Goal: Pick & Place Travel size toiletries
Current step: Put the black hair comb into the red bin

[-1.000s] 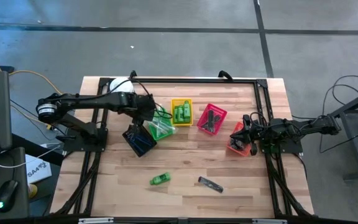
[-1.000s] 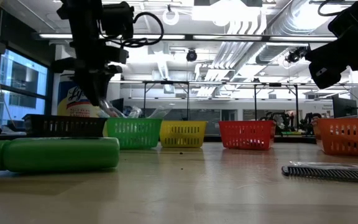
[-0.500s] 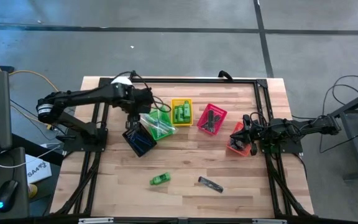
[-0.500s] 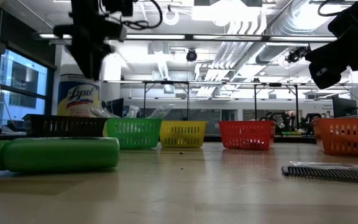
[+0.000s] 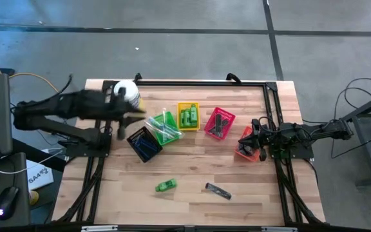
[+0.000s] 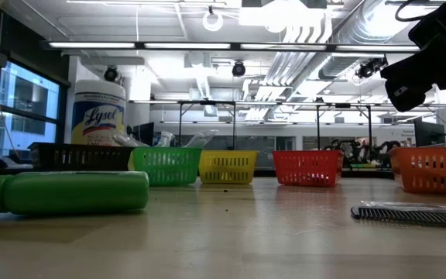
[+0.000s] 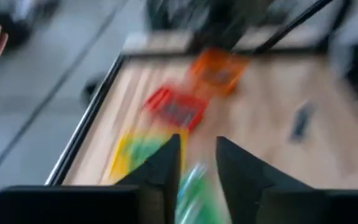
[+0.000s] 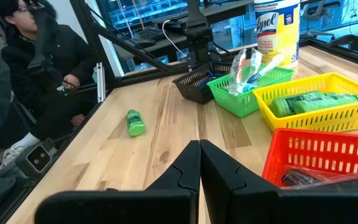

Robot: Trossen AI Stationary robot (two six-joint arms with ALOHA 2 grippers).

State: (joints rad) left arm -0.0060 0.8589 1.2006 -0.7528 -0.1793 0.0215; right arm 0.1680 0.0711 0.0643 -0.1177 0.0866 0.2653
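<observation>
Table (image 5: 192, 206): one, wooden. Arms: two. Left gripper (image 7: 196, 163) raised at the far left beside the tub, fingers slightly parted, nothing visibly between them (view blurred). Right gripper (image 8: 199, 163) over the orange basket (image 5: 246, 147) at right, fingers pressed together, empty.

White tub (image 5: 127, 91): one, far left.

Baskets: five in a row — black (image 5: 144, 144), green (image 5: 165, 128), yellow (image 5: 188, 116), red (image 5: 219, 123), orange.

Toiletries: green bottles (image 5: 188, 116) in yellow basket; clear tubes (image 8: 248, 67) in green basket; one loose green bottle (image 5: 166, 185) and one black comb (image 5: 218, 191) near the front edge, apart.
</observation>
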